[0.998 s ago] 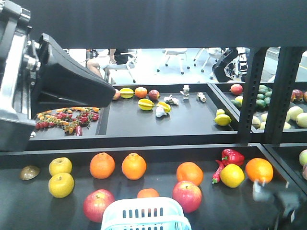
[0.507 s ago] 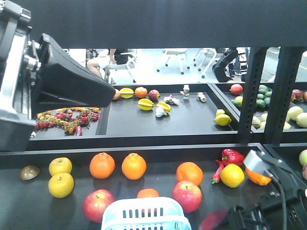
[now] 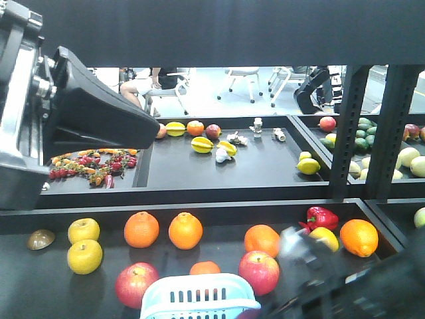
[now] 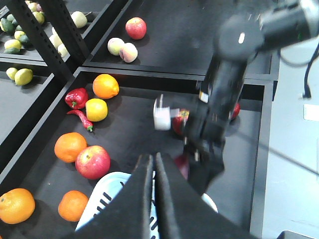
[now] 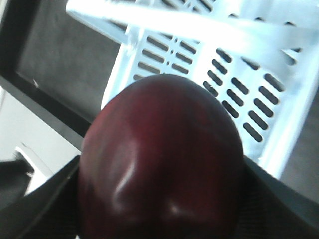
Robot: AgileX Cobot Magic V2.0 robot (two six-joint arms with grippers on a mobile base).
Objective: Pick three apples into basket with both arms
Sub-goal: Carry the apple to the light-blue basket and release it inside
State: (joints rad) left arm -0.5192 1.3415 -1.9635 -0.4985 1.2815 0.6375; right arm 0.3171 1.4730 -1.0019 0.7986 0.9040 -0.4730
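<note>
Two red apples (image 3: 136, 284) (image 3: 259, 271) lie on the black tray either side of the pale aqua basket (image 3: 199, 296). The right one shows as an apple (image 4: 92, 162) beside the basket (image 4: 97, 209) in the left wrist view. My right gripper (image 5: 162, 199) is shut on a dark red apple (image 5: 162, 159) close above the basket's slotted wall (image 5: 224, 74). That arm (image 4: 224, 94) blurs over the basket's right side. My left gripper (image 4: 153, 164) hangs shut and empty above the basket; its arm (image 3: 86, 116) fills the upper left.
Several oranges (image 3: 141, 229) (image 3: 185, 230) (image 3: 262, 239) and yellow fruits (image 3: 84, 256) lie around the basket. A red pepper (image 3: 322, 216) sits at the right. Black shelf uprights (image 3: 345, 133) stand right of a rear tray with more fruit. Another red apple (image 4: 135, 28) lies in a far tray.
My right arm has swung in from the right edge leftward to the basket, carrying the dark red apple. The left arm has not moved.
</note>
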